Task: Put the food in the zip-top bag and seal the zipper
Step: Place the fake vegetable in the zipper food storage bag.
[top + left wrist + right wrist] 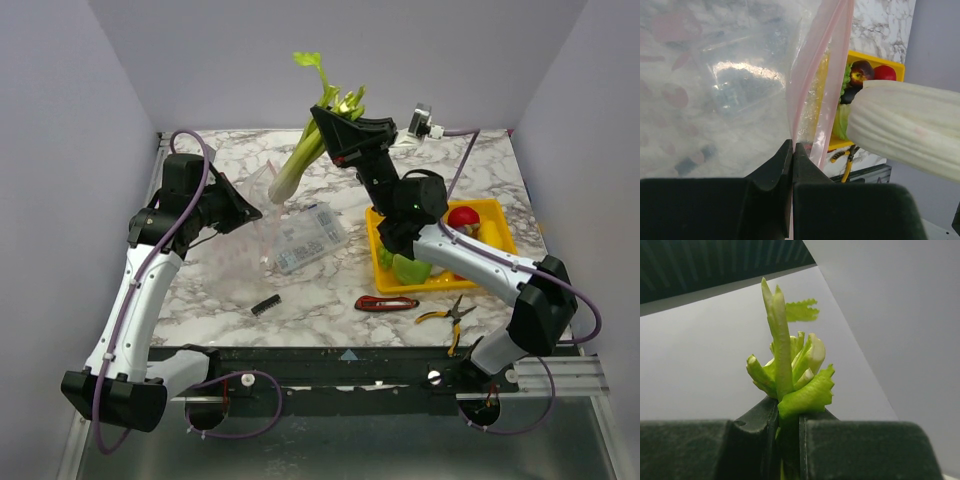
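Left fingers (792, 148) are pinching the zipper (815, 75) of the zip-top bag (730, 85), while the right fingers (789, 414) are gripping the celery (785, 365) by its leafy top.

The left fingers are clamped fully together on the pink strip, holding the bag's mouth upright just beyond their tips, probably so the stalk can slide in. The celery's pale butt end is pointing at that mouth from just right of the left fingers, and I cannot tell whether it is touching the plastic. The right fingers are standing narrow around the thin stems, carrying the stalk tilted above the bench (230, 290). Under the right arm, the yellow tray (497, 213) is holding the tomato (462, 217), cabbage (410, 268) and other food. A clear parts box (305, 238) is lying beside the bag, with the knife (385, 303) and pliers (450, 315) nearer the bases.
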Robot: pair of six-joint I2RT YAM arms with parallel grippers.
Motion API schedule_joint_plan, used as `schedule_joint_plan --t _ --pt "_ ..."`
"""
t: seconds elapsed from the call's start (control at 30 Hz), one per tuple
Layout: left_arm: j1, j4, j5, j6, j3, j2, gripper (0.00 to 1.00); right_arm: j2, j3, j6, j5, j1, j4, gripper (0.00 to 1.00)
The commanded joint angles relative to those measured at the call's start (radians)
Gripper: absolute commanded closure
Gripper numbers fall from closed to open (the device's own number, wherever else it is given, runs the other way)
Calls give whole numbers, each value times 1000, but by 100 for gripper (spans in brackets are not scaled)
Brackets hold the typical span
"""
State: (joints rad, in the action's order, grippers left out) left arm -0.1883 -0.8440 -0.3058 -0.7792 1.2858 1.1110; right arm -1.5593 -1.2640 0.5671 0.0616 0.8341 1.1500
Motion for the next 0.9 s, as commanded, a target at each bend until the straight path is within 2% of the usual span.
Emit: schedule_joint_plan --t 0.0,0.47,0.6,0.87 --pt "13 53 -68 -12 -13 -20 100 -19 -40 8 27 9 20 99" --pt "29 139 -176 -50 -40 -52 100 -81 73 80 32 28 86 99" --pt "32 170 -199 -49 -49 -54 100 -85 114 144 31 28 94 89" --pt "44 216 -206 -41 -54 -46 100 -81 152 259 -4 43 20 78"
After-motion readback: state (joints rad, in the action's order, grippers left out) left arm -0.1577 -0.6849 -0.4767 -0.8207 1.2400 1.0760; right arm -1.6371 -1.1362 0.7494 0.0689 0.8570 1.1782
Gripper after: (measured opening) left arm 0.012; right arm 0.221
